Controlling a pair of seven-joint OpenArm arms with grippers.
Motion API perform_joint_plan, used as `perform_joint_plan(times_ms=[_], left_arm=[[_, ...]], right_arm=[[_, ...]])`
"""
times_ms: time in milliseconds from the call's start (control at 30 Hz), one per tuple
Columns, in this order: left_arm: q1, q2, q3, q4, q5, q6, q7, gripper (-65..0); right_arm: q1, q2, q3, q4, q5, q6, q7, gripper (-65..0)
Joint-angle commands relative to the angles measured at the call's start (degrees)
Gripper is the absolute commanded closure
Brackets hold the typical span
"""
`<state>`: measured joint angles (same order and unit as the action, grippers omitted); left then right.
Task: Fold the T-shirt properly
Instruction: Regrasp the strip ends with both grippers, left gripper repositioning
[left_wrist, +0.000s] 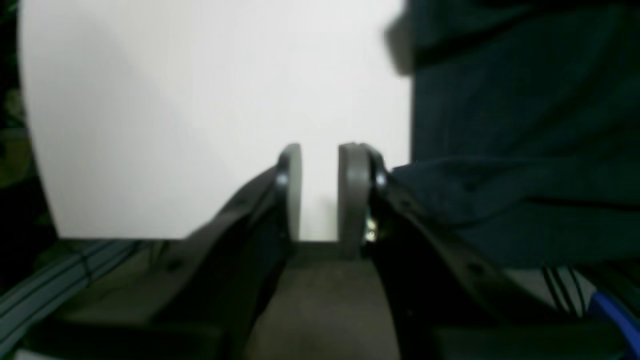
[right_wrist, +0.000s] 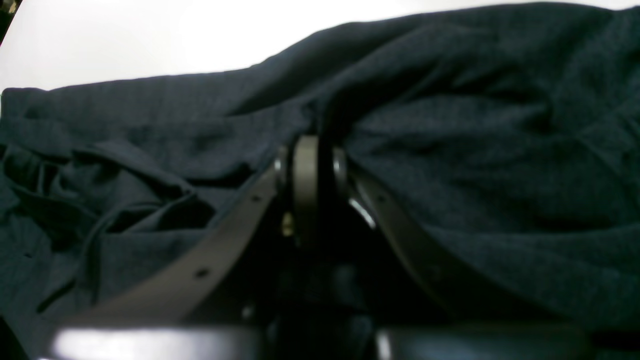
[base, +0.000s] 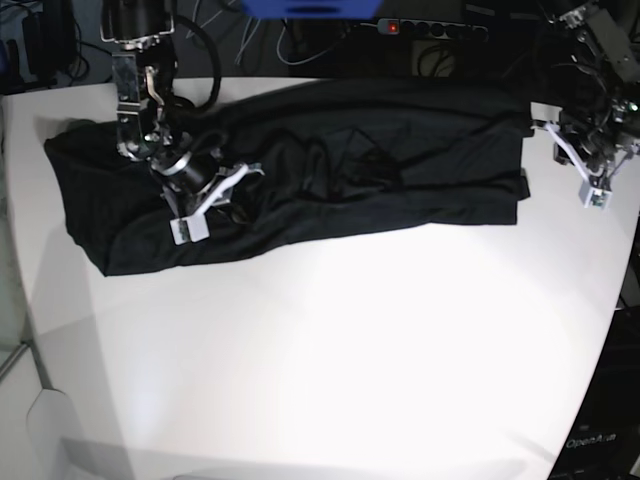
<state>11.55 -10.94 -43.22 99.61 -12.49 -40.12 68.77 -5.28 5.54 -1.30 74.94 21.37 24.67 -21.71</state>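
Shirt (base: 300, 170) lay spread lengthwise across the far half of the white table (base: 330, 330), rumpled in the middle and bunched at its left end. Looked like an early stage: nothing resembling a clean fold yet, more of a rough long band.

Going left to right in the base view: right gripper (base: 200, 205) sat on the left part of the garment, down in the cloth. From its wrist camera the jaws were nearly shut with a dark ridge of fabric pinched between the pads (right_wrist: 305, 185), cloth puckering up around them. So it had hold of a fold of the shirt.

Mid-section of the fabric was wrinkled, untouched by either arm.

Far right: left gripper (base: 590, 175) hung just off the shirt's right edge, over bare table. Wrist view showed its fingers (left_wrist: 352, 190) parted by a narrow gap with only white table between them, shirt edge lying beside the right finger. Held nothing.

My read: the next move calls for the left gripper to take that right edge, then both arms to pull the cloth taut and flat before any fold. Risk: a one-sided pull just drags the bunch.
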Motion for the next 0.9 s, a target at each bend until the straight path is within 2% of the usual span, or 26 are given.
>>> perform_joint_plan(times_ms=[0,133,267,400,633,767,867], left_arm=[[-0.34,-0.71,-0.43,0.3,0.05,0.12,-0.95,-13.0],[-0.96,-0.45,-0.43,0.21,-0.48,0.12,-4.29,-12.9],[-2.8,2.28,-0.95,0.39,-0.04,0.12,-6.58,-12.8],[-4.65,4.3,-3.06,0.21,0.05,0.12,-11.5,-12.8],[-4.65,4.21,-1.92,-1.99,0.49,0.12,-12.64,-12.8],[-7.73,4.48,-1.83,-7.26,4.45,0.12,-14.4,-12.8],[-7.73,4.65,-1.57,-7.35,5.59,0.12,-15.01,-12.9]], right_arm=[[-1.01,0.22,-0.24,-1.31,-4.71,-2.2,-7.16,-2.5],[-1.01,0.22,-0.24,-1.31,-4.71,-2.2,-7.16,-2.5],[-1.01,0.22,-0.24,-1.31,-4.71,-2.2,-7.16,-2.5],[-1.01,0.13,-0.24,-1.4,-4.71,-2.2,-7.16,-2.5],[-1.01,0.13,-0.15,-1.4,-4.71,-2.2,-7.16,-2.5],[-1.01,0.13,-0.15,-1.4,-4.71,-2.2,-7.16,-2.5],[-1.01,0.13,-0.15,-1.4,-4.71,-2.2,-7.16,-2.5]])
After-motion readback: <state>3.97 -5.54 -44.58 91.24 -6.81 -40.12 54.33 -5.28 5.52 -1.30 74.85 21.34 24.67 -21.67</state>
